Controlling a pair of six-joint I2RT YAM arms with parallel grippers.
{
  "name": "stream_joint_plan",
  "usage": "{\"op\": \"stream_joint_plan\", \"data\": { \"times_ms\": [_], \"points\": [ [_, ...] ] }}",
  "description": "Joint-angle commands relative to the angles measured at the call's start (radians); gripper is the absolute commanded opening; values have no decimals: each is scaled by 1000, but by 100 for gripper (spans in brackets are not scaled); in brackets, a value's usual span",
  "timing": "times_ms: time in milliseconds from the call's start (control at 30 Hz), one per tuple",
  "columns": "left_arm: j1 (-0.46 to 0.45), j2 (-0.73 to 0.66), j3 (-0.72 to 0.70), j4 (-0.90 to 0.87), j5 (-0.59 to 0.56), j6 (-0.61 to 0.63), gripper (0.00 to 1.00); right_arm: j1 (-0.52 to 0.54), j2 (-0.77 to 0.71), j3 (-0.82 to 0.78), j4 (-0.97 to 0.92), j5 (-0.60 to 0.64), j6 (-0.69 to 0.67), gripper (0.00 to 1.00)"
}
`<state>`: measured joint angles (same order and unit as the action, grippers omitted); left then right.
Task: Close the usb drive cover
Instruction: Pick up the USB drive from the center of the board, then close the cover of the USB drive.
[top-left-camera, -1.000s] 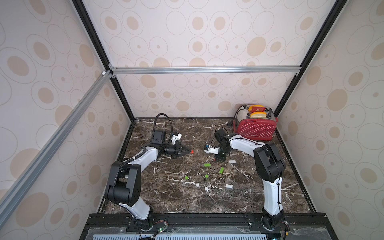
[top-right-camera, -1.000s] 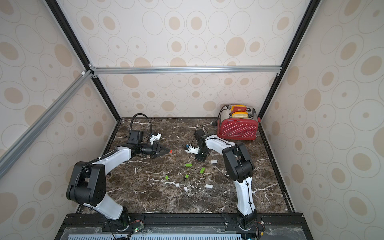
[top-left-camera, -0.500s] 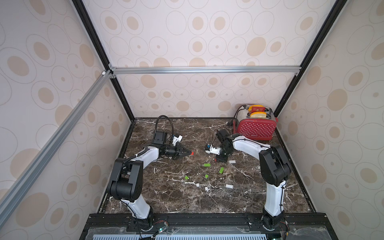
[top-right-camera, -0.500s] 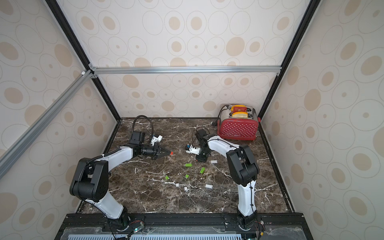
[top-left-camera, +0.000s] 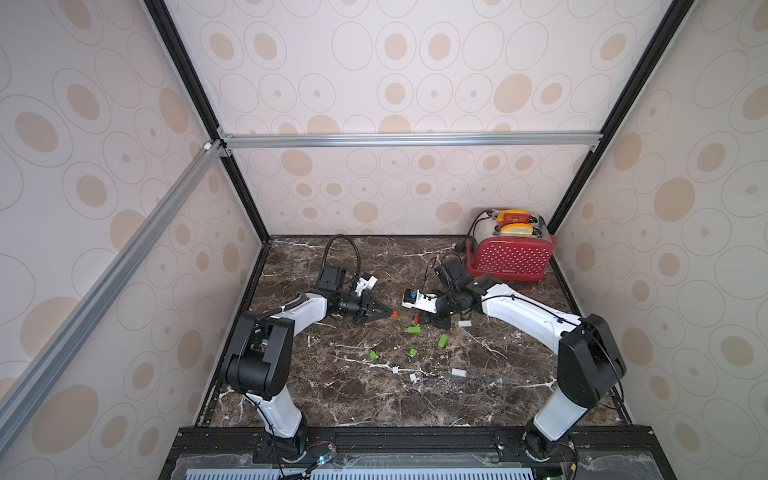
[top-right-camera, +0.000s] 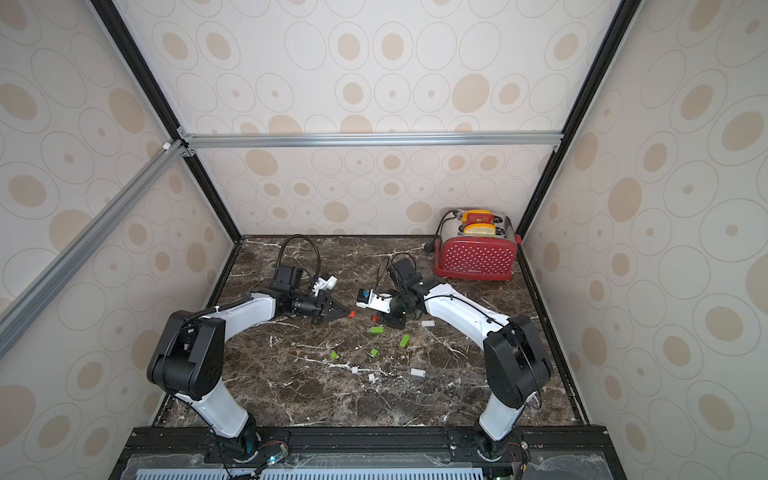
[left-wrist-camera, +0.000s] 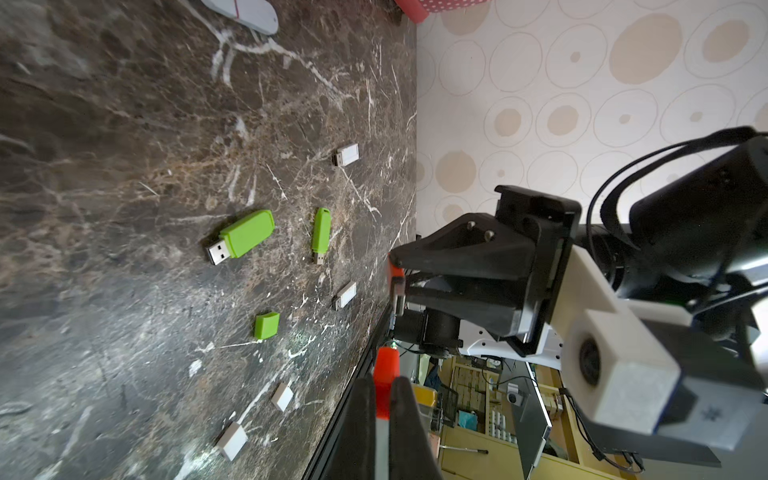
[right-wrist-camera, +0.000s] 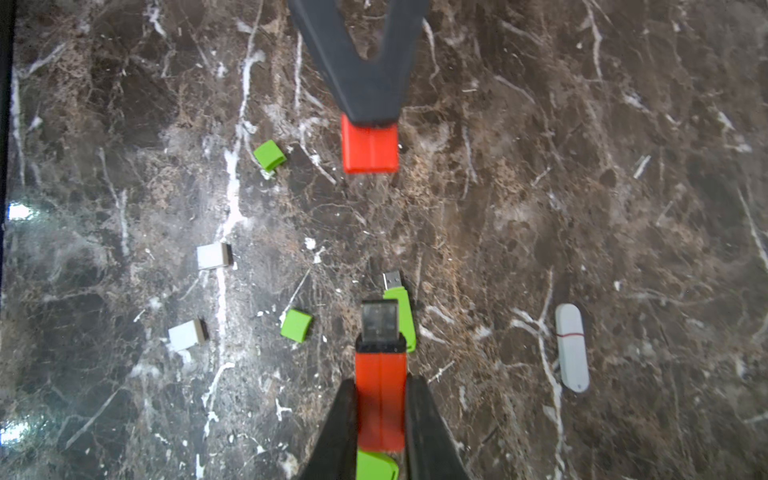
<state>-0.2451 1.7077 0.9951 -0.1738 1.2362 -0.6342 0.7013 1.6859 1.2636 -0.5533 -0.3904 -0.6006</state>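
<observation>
Nearest us on the table (top-left-camera: 332, 395) lie loose white caps (top-left-camera: 395, 369) and green caps (top-left-camera: 372, 355), with two uncapped green drives (top-left-camera: 414, 330) just beyond them. Behind those, the left gripper (top-left-camera: 388, 313) is clamped on the red cap (right-wrist-camera: 369, 143). The right gripper (right-wrist-camera: 380, 399) is pinched around the red usb drive (right-wrist-camera: 380, 390), whose metal plug (right-wrist-camera: 379, 322) is bare and points left toward the cap.

Over the last second both grips have held while the cap has edged rightward, so the gap has narrowed. The two are near but apart. We judge the line-up nearly done, with a straight push left to seat the cap.

In the far right corner stands the toaster (top-left-camera: 509, 259), with red and yellow things in both its slots.
</observation>
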Motion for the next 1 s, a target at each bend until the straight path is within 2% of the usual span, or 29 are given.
{"op": "stream_joint_plan", "data": {
  "times_ms": [0, 967],
  "points": [
    [-14, 12, 37, 0, 29, 28, 2, 22, -23, -16, 29, -28, -19, 4],
    [-49, 30, 51, -41, 4, 58, 2, 58, -7, -9, 63, -26, 7, 4]
  ]
}}
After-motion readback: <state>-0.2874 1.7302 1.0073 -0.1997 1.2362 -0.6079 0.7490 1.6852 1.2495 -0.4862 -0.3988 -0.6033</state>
